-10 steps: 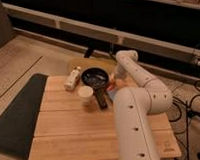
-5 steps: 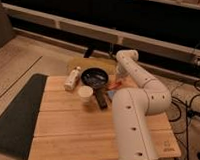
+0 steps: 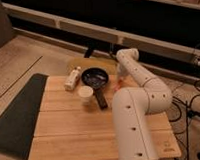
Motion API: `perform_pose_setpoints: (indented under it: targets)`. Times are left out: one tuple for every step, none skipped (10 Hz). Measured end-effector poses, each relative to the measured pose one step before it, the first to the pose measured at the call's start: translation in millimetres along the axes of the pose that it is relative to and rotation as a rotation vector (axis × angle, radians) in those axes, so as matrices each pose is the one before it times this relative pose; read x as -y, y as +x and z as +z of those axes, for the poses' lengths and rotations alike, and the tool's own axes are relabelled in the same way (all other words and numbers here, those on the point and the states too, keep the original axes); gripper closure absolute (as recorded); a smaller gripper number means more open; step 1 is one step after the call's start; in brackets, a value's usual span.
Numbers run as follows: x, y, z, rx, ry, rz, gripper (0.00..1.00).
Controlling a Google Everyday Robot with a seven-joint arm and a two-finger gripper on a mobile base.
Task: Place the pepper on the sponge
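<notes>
**Change.** Over the last second the arm has kept its pose, arched up over the far side of the tabletop and bent down again. The claw has stayed low at the same spot. A blue-grey object by the pan's handle has gone out of view. The orange-red patch at the claw has turned and moved away from the pan.

**Claw.** It hangs close over the tabletop. I cannot tell how wide it stands, or whether it has hold of anything.

**Task items.** The pepper shows as a small orange-red patch directly below the claw, touching it or nearly so. The sponge cannot be made out, and the arm may be covering it.

**Meaning for the task.** The claw is down at the pepper to pick it up, though I cannot tell whether it has hold of it, and has yet to carry it to the sponge.

**Count.**
- Pepper: one.
- Sponge: none visible.
- Dark pan: one, just beside the claw on the camera's left. Its handle runs toward the camera.
- Cream cup: one, beyond the pan from the claw and nearer the camera.
- Pale bottle: one, lying on its side, well apart from the claw on that same side.
- Dark mat: one, farthest from the claw.
- Arm: one, with one claw.
</notes>
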Motion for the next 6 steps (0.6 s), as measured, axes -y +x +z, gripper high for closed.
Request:
perform_pose_setpoints:
  targets:
    - [10.64,-9.07,-11.54,0.03232,0.01511,0.02108,1.0]
    - [9.91,-10.04,-14.34,0.03671,0.01409,0.01763,1.0]
    - [4.56,-5.59,-9.62,0.02207,0.00795,0.00549,1.0]
    - [1.91,-2.23,-9.48,0.01641,0.00524,-0.00033,1.0]
    - [-3.15,3.24,-10.63,0.00955,0.00158,-0.00783,1.0]
    - [-4.7,6.77,-5.5,-0.00202,-0.00169,-0.00373,1.0]
